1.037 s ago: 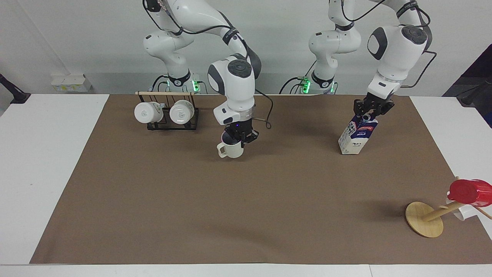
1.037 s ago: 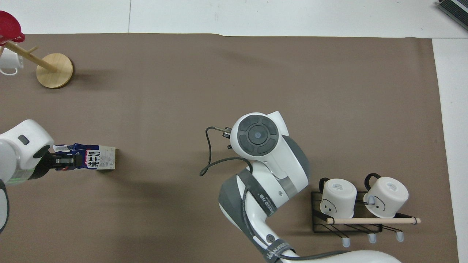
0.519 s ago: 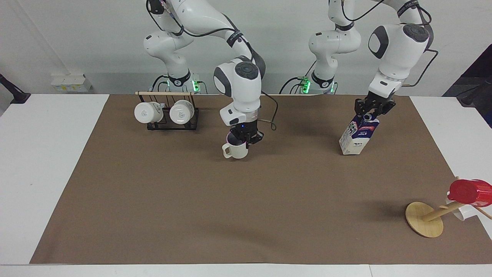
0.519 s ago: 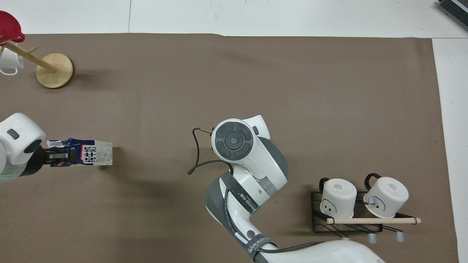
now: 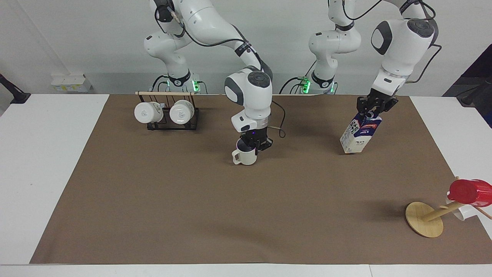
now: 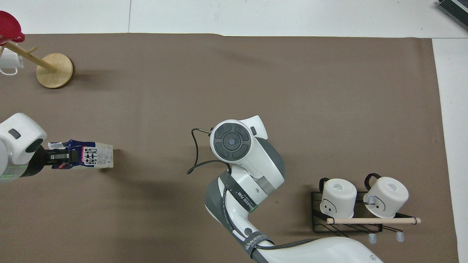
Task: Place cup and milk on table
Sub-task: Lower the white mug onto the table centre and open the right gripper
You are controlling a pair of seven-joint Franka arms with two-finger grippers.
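Right end effector (image 5: 256, 144) pinches the cup (image 5: 244, 156) by its rim. Over the last second it has carried the cup toward desk (image 5: 46, 161) centre and lowered it to the mat or just above.

Left end effector (image 5: 374, 108) clamps the milk (image 5: 359, 134) top. Carton tilted, top at 1 o'clock, raised slightly. Neither is released yet; both placements look close.

one high camera faces the robots; another looks steeply down; both share the table (image 5: 23, 173).
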